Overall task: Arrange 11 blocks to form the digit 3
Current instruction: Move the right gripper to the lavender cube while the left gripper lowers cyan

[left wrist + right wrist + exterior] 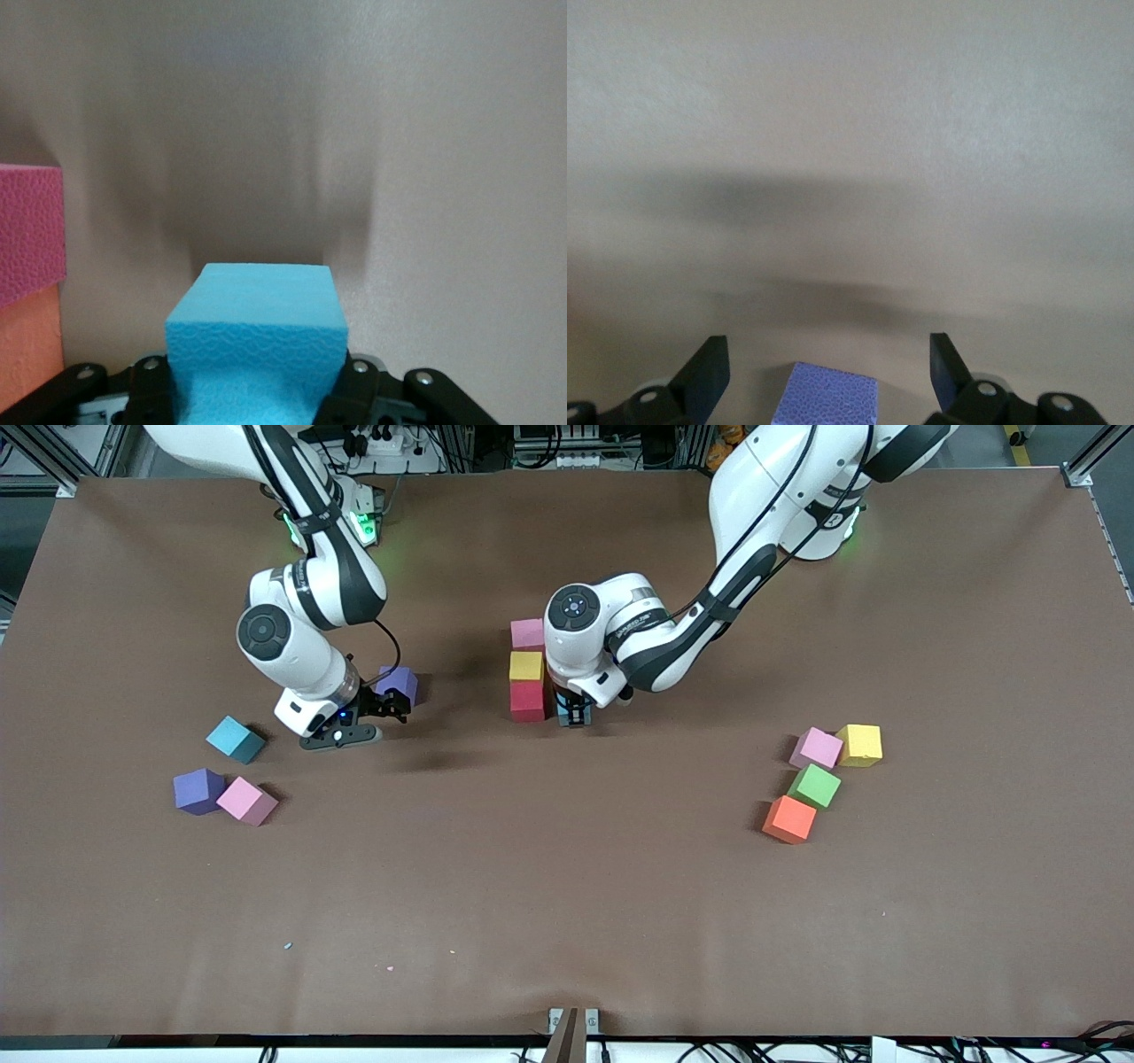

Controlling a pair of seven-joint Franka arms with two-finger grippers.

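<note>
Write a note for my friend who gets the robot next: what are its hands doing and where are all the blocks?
Left hand: shut on a light blue block, low beside the red block.
Right hand: open, at a purple block, not gripping.
Done: pink, yellow and red in a line mid-table.
Left: eight more. Loose: blue, purple, pink at the right arm's end; pink, yellow, green, orange at the left arm's end.

The setting is a robotics laboratory. A brown-covered table (567, 921) fills the frame; aluminium framing (53, 456) occupies the upper left and upper right corners. A power strip (376, 443) and cabling (549, 447) run along the top edge, beside two white arm bases.
</note>
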